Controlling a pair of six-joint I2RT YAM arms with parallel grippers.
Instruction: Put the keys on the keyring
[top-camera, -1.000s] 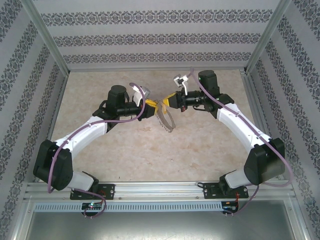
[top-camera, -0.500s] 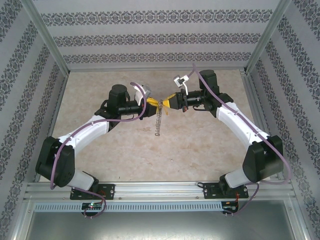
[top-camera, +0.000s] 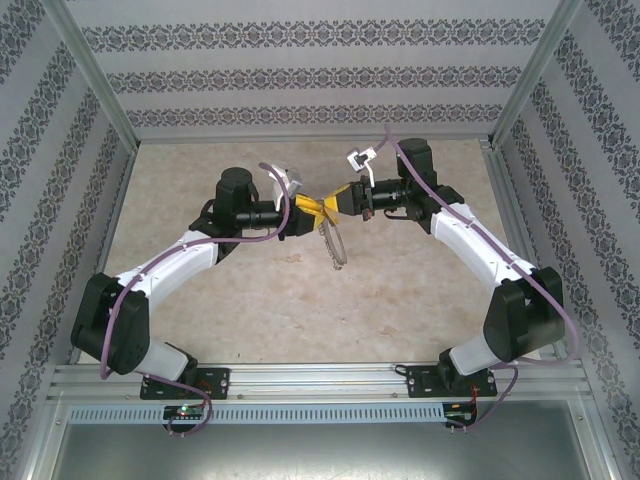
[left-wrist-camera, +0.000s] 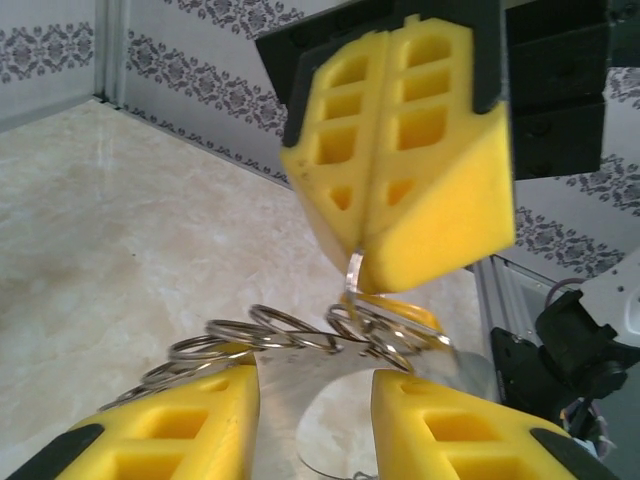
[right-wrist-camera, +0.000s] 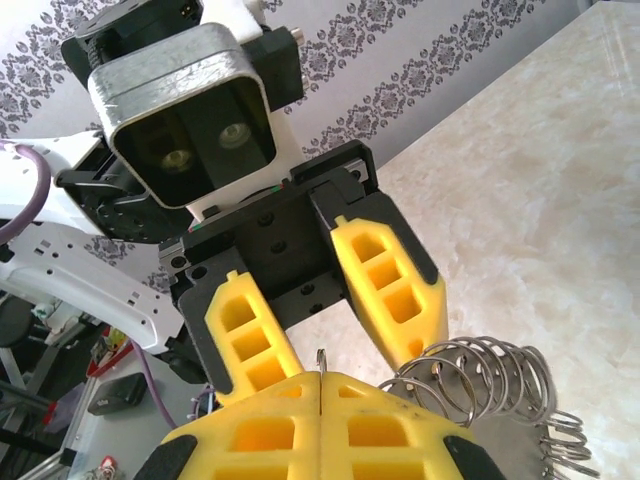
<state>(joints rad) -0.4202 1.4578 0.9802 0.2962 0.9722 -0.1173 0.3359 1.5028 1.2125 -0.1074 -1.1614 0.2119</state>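
Keyring (top-camera: 338, 244) — in right gripper (top-camera: 326, 206), aloft

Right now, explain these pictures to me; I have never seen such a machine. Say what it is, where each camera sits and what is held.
This is a robot: a left arm and a right arm, bolted at the near edge of a table. One picture looks down from above and behind them; the other two come from a camera on each wrist. The right tool is shut on a thin metal strip that runs down to the keyring, a hoop fringed with small silver loops, held off the table. The left tool stands open, facing it. What that strip is part of, I cannot tell.
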